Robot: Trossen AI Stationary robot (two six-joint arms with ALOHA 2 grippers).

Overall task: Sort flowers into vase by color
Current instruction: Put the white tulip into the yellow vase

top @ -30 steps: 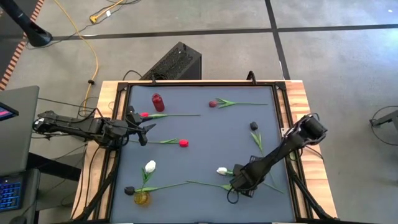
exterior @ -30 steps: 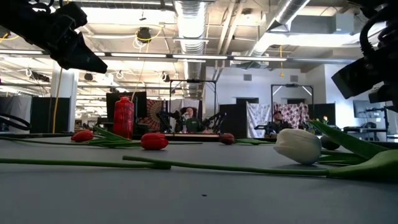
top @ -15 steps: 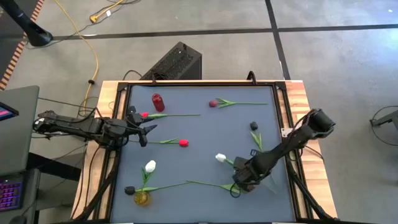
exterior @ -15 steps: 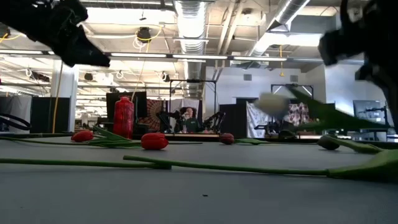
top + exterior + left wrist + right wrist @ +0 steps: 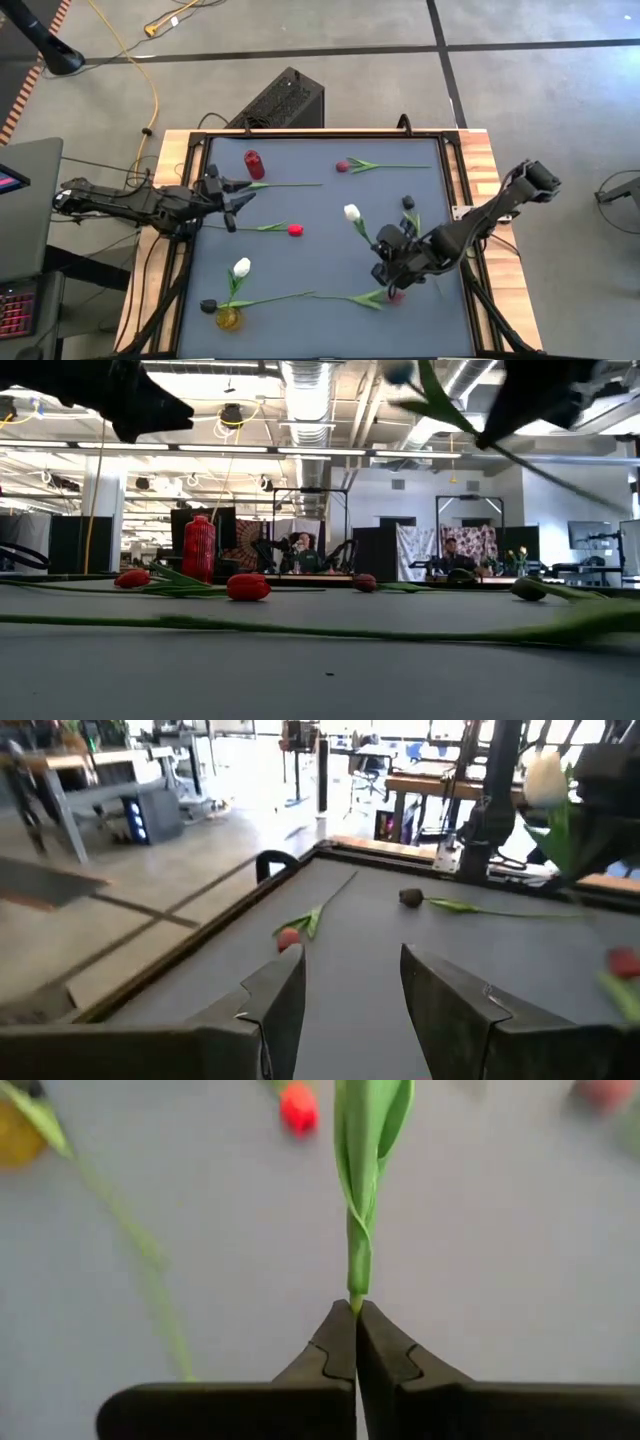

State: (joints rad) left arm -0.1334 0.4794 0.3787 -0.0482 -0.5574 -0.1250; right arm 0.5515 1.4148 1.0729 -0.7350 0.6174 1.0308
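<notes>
My right gripper [image 5: 392, 262] is shut on a white tulip whose head [image 5: 351, 212] sticks out toward the far left, above the table's right half. In the right wrist view its green stem and leaf [image 5: 362, 1170] rise from the shut fingers [image 5: 356, 1320]. My left gripper [image 5: 232, 203] hovers open at the table's left, short of the red vase [image 5: 254, 163]. On the table lie a red tulip [image 5: 295, 230], another [image 5: 342, 166] at the far side and a dark one [image 5: 408, 202]. A yellow vase [image 5: 228, 319] stands near left. My right gripper pinches the white tulip's thin stem [image 5: 354, 1298] between its two fingertips, just below a folded leaf. The stem runs on away from the fingers toward the head. The tulip is lifted clear of the table; in the low view its head [image 5: 398, 370] shows high up.
A white head [image 5: 241, 267] and a dark head [image 5: 208, 305] lie by the yellow vase. A long green stem [image 5: 340, 297] runs to a red head [image 5: 397, 295] under my right gripper. The table has a raised frame [image 5: 448, 160]. Bare mat lies in the middle [image 5: 330, 240].
My right gripper has risen and gone toward the far edge with the white tulip. The tulip lay flat on the table near the front and now hangs clear, its head swung up and toward the table's middle.
</notes>
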